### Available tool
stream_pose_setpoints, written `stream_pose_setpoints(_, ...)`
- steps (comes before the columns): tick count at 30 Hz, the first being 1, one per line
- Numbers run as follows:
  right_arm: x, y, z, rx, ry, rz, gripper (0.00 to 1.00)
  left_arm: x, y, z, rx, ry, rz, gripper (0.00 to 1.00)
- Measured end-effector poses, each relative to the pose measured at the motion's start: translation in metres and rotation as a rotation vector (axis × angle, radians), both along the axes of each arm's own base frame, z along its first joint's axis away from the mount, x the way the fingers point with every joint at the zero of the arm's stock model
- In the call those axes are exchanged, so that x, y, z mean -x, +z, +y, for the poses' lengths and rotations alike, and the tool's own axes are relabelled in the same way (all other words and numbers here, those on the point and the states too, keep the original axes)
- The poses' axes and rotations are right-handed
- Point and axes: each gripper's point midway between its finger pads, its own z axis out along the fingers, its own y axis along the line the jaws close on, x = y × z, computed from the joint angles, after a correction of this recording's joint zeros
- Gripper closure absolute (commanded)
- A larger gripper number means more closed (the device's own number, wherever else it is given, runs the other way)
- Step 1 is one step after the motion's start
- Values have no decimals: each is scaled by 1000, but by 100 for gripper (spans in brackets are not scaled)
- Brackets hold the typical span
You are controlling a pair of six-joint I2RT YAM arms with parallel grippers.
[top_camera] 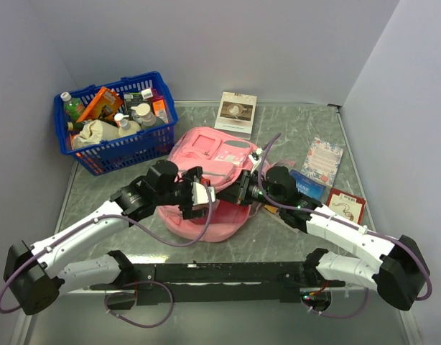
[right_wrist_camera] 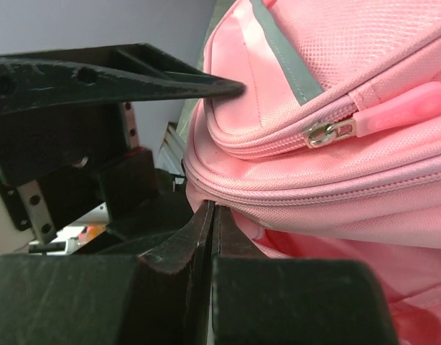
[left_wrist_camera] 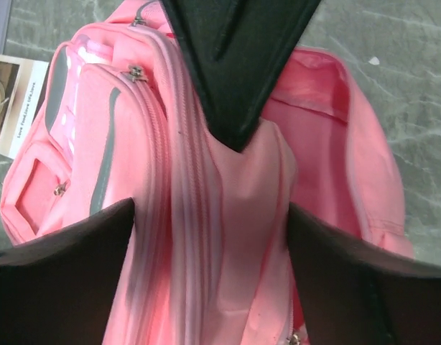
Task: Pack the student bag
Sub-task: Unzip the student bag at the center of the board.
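The student bag (top_camera: 213, 154), a pink backpack with a grey stripe, lies in the middle of the table. My left gripper (top_camera: 195, 194) is open and straddles a zipped fold of the bag (left_wrist_camera: 84, 144), with fabric between its wide-apart fingers (left_wrist_camera: 62, 251). My right gripper (top_camera: 240, 192) is shut, and its tips (right_wrist_camera: 215, 208) pinch the bag's lower seam edge (right_wrist_camera: 335, 65). A metal zip pull with a pink tab (right_wrist_camera: 328, 133) sits just above it. The main compartment (left_wrist_camera: 321, 144) gapes open and shows its pink lining.
A blue basket (top_camera: 116, 122) with bottles and packets stands at the back left. A book (top_camera: 236, 113) lies behind the bag. A floral card (top_camera: 322, 159), a blue item (top_camera: 307, 185) and a red booklet (top_camera: 346, 205) lie to the right.
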Motion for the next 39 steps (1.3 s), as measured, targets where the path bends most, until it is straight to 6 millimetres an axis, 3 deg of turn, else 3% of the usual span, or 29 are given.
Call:
stream_pose_setpoints(1, 1, 0, 0, 0, 5, -4, 100, -2, -1, -1, -2, 0, -4, 68)
stream_pose_setpoints(3, 1, 0, 0, 3, 12, -13, 100, -9, -2, -2, -2, 17, -29, 99)
stream_pose_setpoints(4, 0, 0, 0, 5, 10, -17, 100, -13, -1, -4, 3, 25, -43, 99)
stream_pose_setpoints(5, -1, 1, 0, 6, 6, -22, 92, -15, -1, -4, 9, 32, -49, 99)
stream_pose_setpoints(7, -3, 0, -2, 13, -3, -31, 89, -17, -1, -5, 12, 42, -61, 99)
stream_pose_setpoints(9, -3, 2, -4, 23, -7, -46, 80, -19, 1, -5, 17, 60, -64, 99)
stream_pose_setpoints(11, 0, 7, -7, 29, -2, -61, 55, -22, 2, -4, 21, 81, -70, 99)
stream_pose_setpoints(12, 0, 12, -9, 29, -6, -73, 50, -24, 3, -2, 18, 94, -75, 99)
stream_pose_setpoints(13, 1, 21, -12, 21, -8, -90, 42, -25, 2, 0, 6, 107, -74, 99)
stream_pose_setpoints(16, -8, 63, -32, -15, -78, -187, 4, -24, 4, 9, -52, 115, -68, 99)
stream_pose_setpoints(17, -14, 77, -42, -25, -121, -221, 0, -24, 10, 12, -69, 113, -73, 99)
stream_pose_setpoints(20, -39, 107, -70, -17, -244, -298, 0, -24, 34, 20, -102, 121, -90, 99)
stream_pose_setpoints(24, -89, 120, -104, 56, -391, -336, 0, -20, 70, 32, -135, 157, -64, 99)
stream_pose_setpoints(27, -138, 106, -120, 118, -447, -289, 0, -20, 96, 42, -128, 236, -29, 99)
stream_pose_setpoints(29, -177, 80, -130, 168, -474, -212, 0, -19, 103, 51, -116, 295, -20, 99)
stream_pose_setpoints(31, -213, 38, -139, 219, -483, -102, 0, -14, 108, 66, -111, 360, -18, 99)
stream_pose_setpoints(36, -257, -44, -150, 272, -472, 104, 0, 9, 105, 119, -124, 514, -8, 99)
stream_pose_setpoints(39, -273, -70, -145, 274, -456, 164, 9, 29, 80, 144, -168, 564, 52, 99)
